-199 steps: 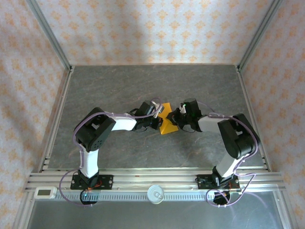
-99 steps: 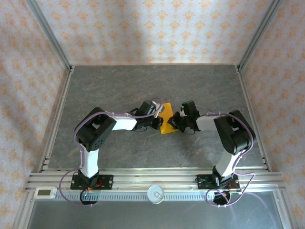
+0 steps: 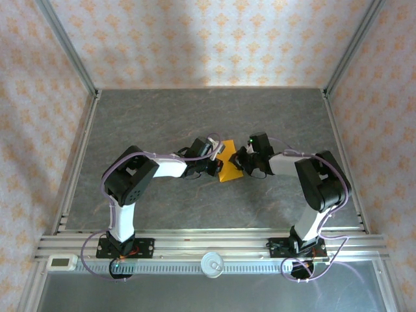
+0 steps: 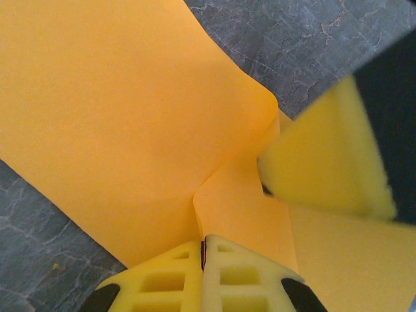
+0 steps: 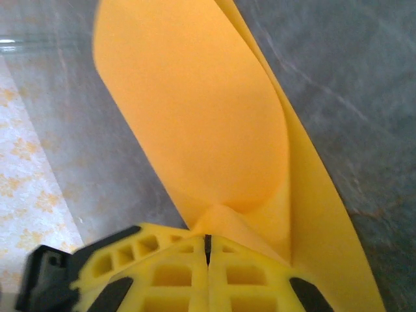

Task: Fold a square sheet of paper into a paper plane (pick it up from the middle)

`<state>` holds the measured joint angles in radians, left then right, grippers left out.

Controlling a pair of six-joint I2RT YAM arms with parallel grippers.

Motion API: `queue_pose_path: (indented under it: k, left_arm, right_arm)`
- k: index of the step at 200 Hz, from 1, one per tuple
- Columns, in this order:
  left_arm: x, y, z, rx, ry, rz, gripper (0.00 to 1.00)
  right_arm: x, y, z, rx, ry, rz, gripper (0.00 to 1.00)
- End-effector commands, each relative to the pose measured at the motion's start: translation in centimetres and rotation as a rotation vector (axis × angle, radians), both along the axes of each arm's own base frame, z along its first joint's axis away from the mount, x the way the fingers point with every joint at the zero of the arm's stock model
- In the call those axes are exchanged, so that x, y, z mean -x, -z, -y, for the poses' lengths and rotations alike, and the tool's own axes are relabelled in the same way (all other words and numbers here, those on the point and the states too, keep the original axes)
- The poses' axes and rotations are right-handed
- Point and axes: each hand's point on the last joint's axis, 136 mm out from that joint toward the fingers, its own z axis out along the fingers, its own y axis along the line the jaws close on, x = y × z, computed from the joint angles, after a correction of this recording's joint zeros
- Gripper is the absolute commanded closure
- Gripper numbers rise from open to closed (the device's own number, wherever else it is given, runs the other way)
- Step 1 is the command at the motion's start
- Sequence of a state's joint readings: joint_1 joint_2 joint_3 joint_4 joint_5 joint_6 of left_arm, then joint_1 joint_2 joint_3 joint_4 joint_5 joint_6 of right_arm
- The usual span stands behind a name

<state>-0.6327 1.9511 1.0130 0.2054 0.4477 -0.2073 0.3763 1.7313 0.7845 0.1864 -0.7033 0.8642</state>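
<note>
Bright, even diffuse light, soft shadows on table (image 3: 195,117); top cam sharp, wrist cams a bit soft up close, small glare patch.

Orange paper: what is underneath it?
Grey table shows around the orange paper, which the left end effector and right end effector pinch. The patch directly beneath is covered.

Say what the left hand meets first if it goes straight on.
The left hand pinches the square sheet of paper; straight beyond it, probably the right hand, though depth is unclear.
</note>
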Motion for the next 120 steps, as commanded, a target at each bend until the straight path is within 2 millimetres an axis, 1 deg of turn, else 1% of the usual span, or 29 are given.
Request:
queue_pose_path:
  k: [1, 23, 38, 49, 67, 100, 112, 120]
  left_arm:
    - [1.5, 3.3, -1.3, -0.085, 0.011, -0.083, 1.00]
    - [1.5, 3.4, -1.4, -0.091, 0.014, -0.084, 1.00]
    - [1.6, 3.6, -1.5, -0.093, 0.015, -0.088, 1.00]
    - [1.7, 3.7, -1.5, -0.097, 0.016, -0.089, 1.00]
    - [1.7, 3.8, -1.5, -0.102, 0.019, -0.091, 1.00]
    - [1.7, 3.7, -1.5, -0.100, 0.019, -0.090, 1.00]
    - [1.6, 3.6, -1.4, -0.097, 0.018, -0.089, 1.00]
    - [1.6, 3.6, -1.4, -0.096, 0.017, -0.088, 1.00]
  right_arm:
    - [-0.4, 1.1, 0.7, 0.017, 0.028, -0.025, 1.00]
    - [0.5, 3.7, 2.5, 0.088, 0.069, -0.086, 1.00]
    - [0.8, 4.4, 3.1, 0.091, 0.084, -0.105, 1.00]
    - [0.8, 4.5, 3.3, 0.094, 0.087, -0.113, 1.00]
    - [0.2, 3.4, 3.1, 0.079, 0.087, -0.091, 1.00]
    - [-2.0, 0.0, 2.4, 0.002, 0.086, -0.011, 1.00]
    - [-2.4, -0.8, 2.1, -0.016, 0.076, 0.007, 1.00]
    - [-2.5, -0.9, 1.9, -0.022, 0.067, 0.012, 1.00]
